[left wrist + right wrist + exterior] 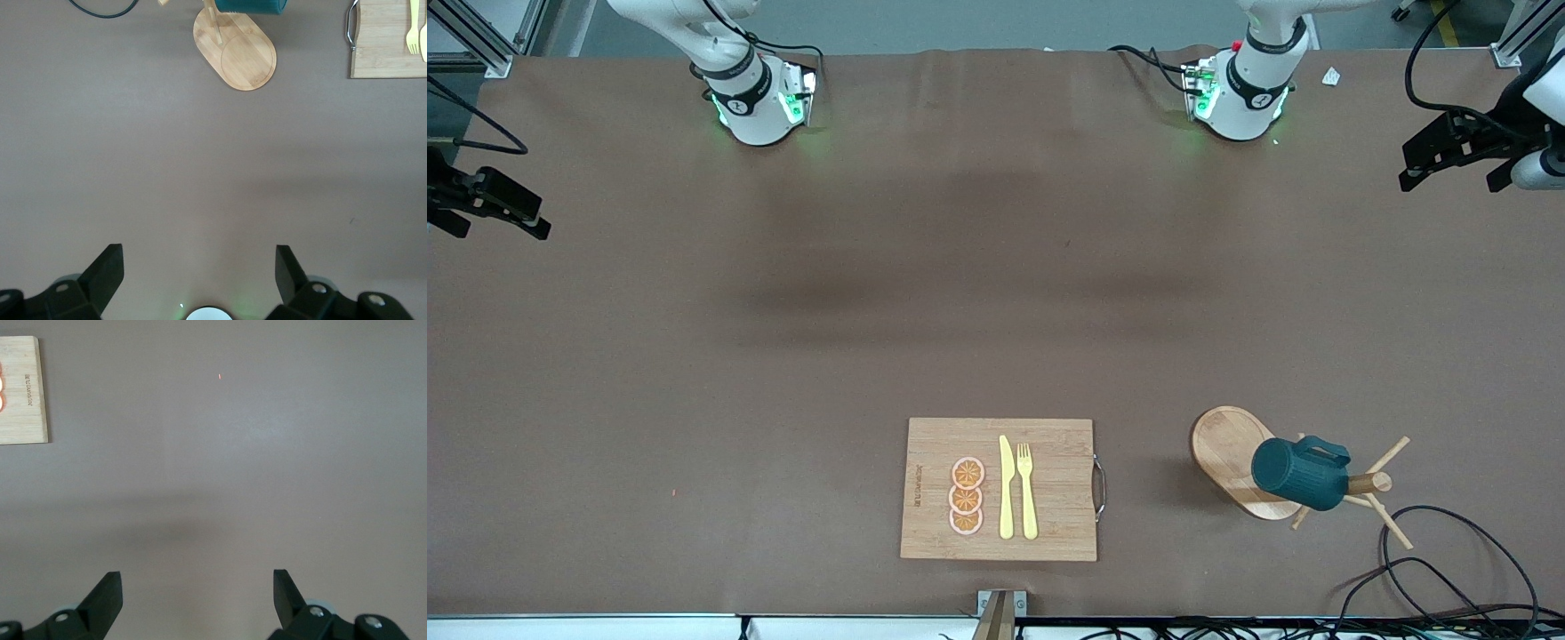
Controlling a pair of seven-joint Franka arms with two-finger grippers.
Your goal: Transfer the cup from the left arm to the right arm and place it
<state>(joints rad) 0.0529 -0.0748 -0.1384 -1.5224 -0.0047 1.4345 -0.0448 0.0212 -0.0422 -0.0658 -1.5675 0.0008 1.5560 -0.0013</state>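
Note:
The dark teal ribbed cup hangs tilted on a peg of a wooden mug stand, near the front camera toward the left arm's end of the table. Its edge also shows in the left wrist view, with the stand's oval base under it. My left gripper is open and empty, high over bare table close to its own base. My right gripper is open and empty, high over bare table. Both arms wait, raised at the table's ends.
A wooden cutting board with a metal handle lies near the front camera, mid-table. It holds a yellow knife, a yellow fork and three orange slices. Black cables loop beside the stand.

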